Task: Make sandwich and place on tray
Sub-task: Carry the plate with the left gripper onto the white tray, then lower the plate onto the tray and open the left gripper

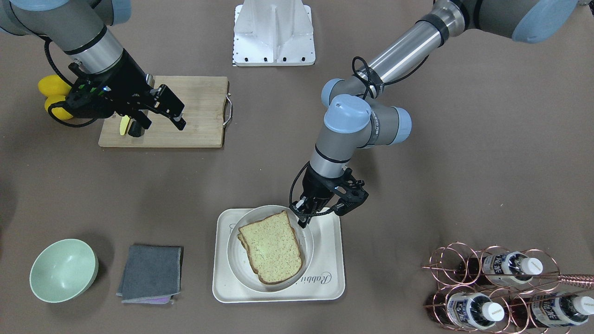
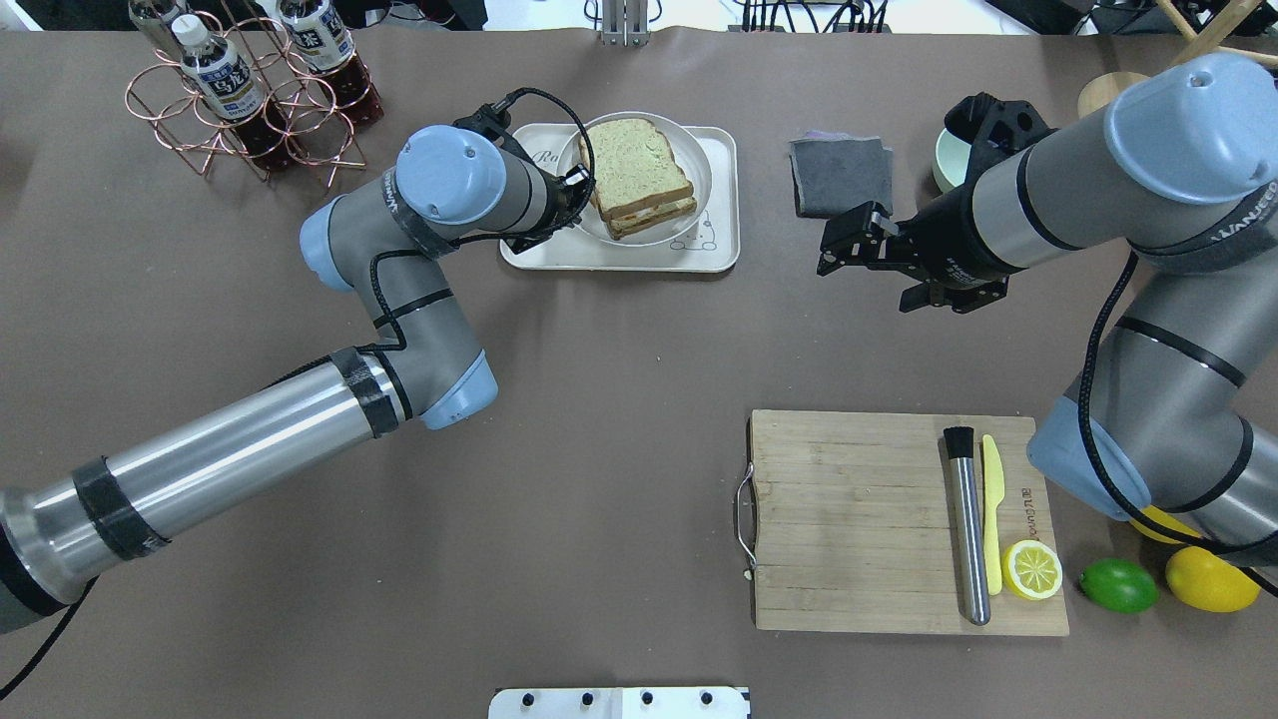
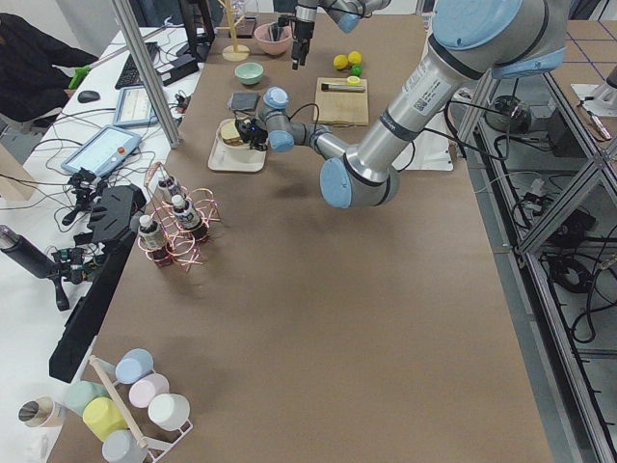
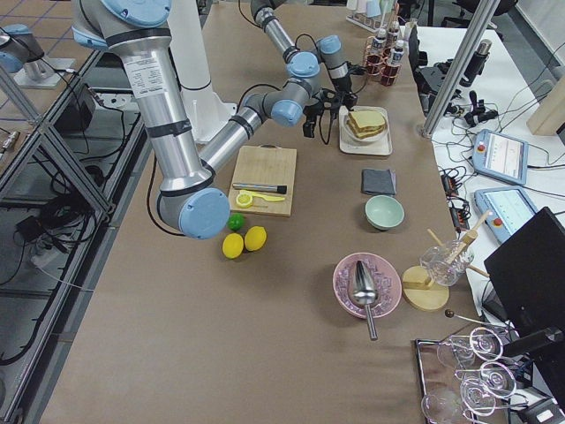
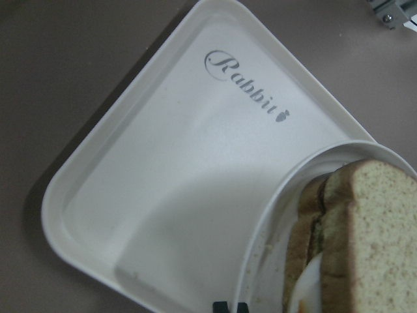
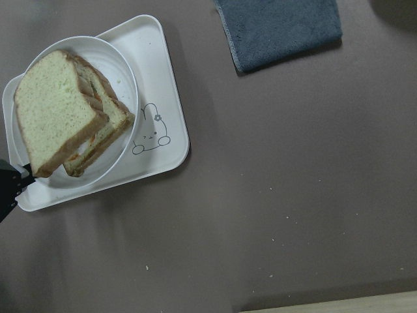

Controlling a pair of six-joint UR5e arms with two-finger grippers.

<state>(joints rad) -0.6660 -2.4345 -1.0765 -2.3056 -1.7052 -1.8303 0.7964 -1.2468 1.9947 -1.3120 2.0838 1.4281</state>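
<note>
The sandwich (image 1: 274, 246) lies on a round pale plate (image 1: 241, 270), and the plate is held by my left gripper just above the cream tray (image 1: 327, 278). White and orange egg shows between the slices in the overhead view (image 2: 649, 208). My left gripper (image 1: 301, 221) is at the plate's rim on the robot-side corner of the tray. Its fingertips (image 5: 221, 306) are close together on that rim in the left wrist view. My right gripper (image 2: 835, 246) hangs open and empty above the table, right of the tray (image 2: 721, 255). The right wrist view shows the sandwich (image 6: 62, 120) and the tray (image 6: 163, 85) from above.
A grey cloth (image 1: 151, 271) and a green bowl (image 1: 62, 269) lie beside the tray. A wooden cutting board (image 2: 849, 519) holds a steel bar, a yellow knife and a lemon half (image 2: 1033, 569). Lemons and a lime (image 2: 1118, 585) lie next to it. A copper bottle rack (image 2: 240, 90) stands at the far left.
</note>
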